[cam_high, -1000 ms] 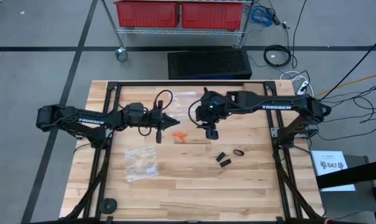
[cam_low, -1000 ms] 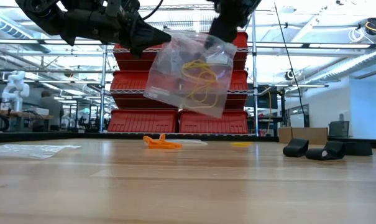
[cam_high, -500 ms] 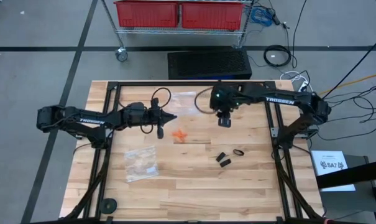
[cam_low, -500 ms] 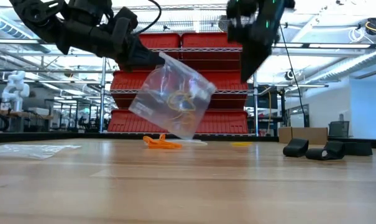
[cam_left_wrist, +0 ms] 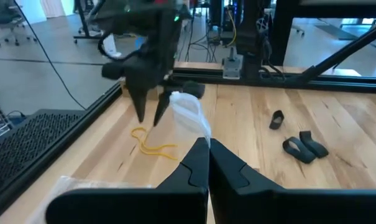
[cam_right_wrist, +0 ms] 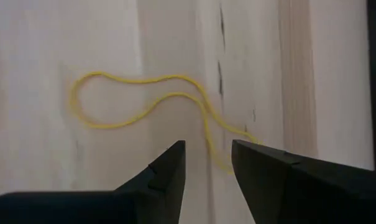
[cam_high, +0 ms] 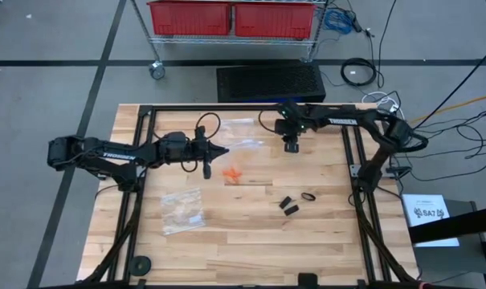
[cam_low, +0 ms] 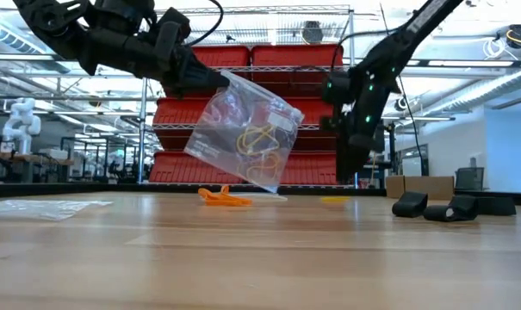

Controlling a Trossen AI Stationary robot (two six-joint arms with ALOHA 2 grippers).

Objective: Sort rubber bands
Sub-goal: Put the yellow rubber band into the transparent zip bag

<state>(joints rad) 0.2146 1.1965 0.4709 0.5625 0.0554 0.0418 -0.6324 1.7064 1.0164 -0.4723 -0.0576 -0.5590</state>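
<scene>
1. The left gripper [cam_low: 219, 79] has its jaws shut on the top edge of a clear bag [cam_low: 243, 138], which hangs tilted in the air below and ahead of them, off the worktop [cam_high: 251, 233]
2. Yellow bands [cam_low: 258, 142] lie tangled inside that bag, under the left jaws
3. The right gripper [cam_high: 291, 147] points down at the far side of the worktop, well apart from the left jaws; its jaws stand partly open with nothing between them
4. A loose yellow band [cam_right_wrist: 156, 106] lies flat on the wood just ahead of the right jaws, one end of it running toward the gap between them; in the right wrist view it does not touch either finger [cam_right_wrist: 166, 171]
5. In the left wrist view the same yellow band [cam_left_wrist: 151, 147] lies on the worktop beyond the left jaws, below the right gripper's tips
6. Orange bands [cam_high: 233, 173] sit in a small heap on the worktop, near the left jaws and on the near side of them
7. Black bands [cam_high: 296, 201] lie well apart from both jaws, nearer the right arm's side
8. A 2nd clear bag [cam_high: 183, 210] lies flat on the worktop, on the near side of the left arm
</scene>
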